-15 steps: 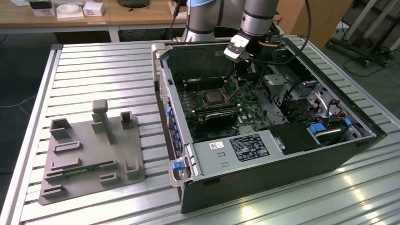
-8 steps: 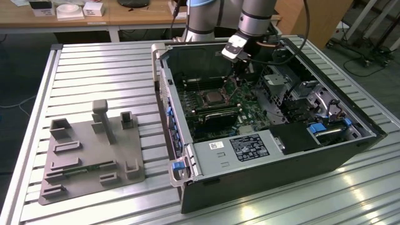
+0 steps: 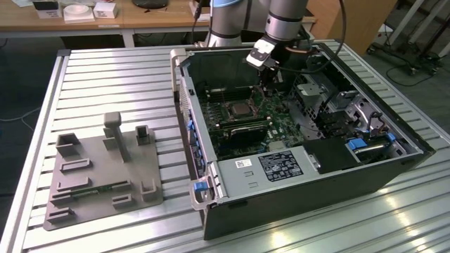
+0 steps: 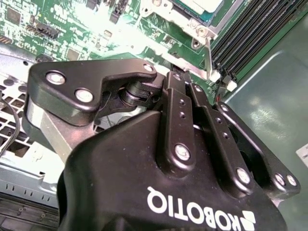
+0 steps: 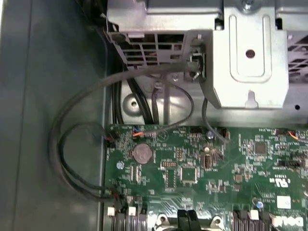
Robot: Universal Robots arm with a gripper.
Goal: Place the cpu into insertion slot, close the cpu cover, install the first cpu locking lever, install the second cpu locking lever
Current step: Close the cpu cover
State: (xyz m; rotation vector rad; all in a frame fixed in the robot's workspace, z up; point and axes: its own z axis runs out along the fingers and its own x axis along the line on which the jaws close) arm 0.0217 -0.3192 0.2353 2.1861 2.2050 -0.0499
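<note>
The insertion slot (image 3: 239,109) lies in the middle of the green board inside the open computer case. The cpu (image 4: 198,5) sits in it, silver-grey top up. The silvery cpu cover (image 4: 179,20) lies flat around the cpu. A thin metal locking lever (image 4: 208,50) runs along the socket's edge beside the memory slots. My gripper (image 3: 269,84) hangs inside the case just past the socket toward the exterior view's right. In the second wrist view its black fingers (image 4: 176,91) converge, shut, close to the lever's end with nothing seen between them. Its tips (image 5: 187,220) also show at the edge of the first wrist view.
Long memory slots (image 4: 250,33) flank the socket. A black card (image 3: 243,134) lies nearer the case front. A metal drive cage (image 5: 240,57) and loose cables (image 5: 72,144) crowd the case corner. A grey fixture plate (image 3: 105,174) stands on the slatted table at the exterior view's left.
</note>
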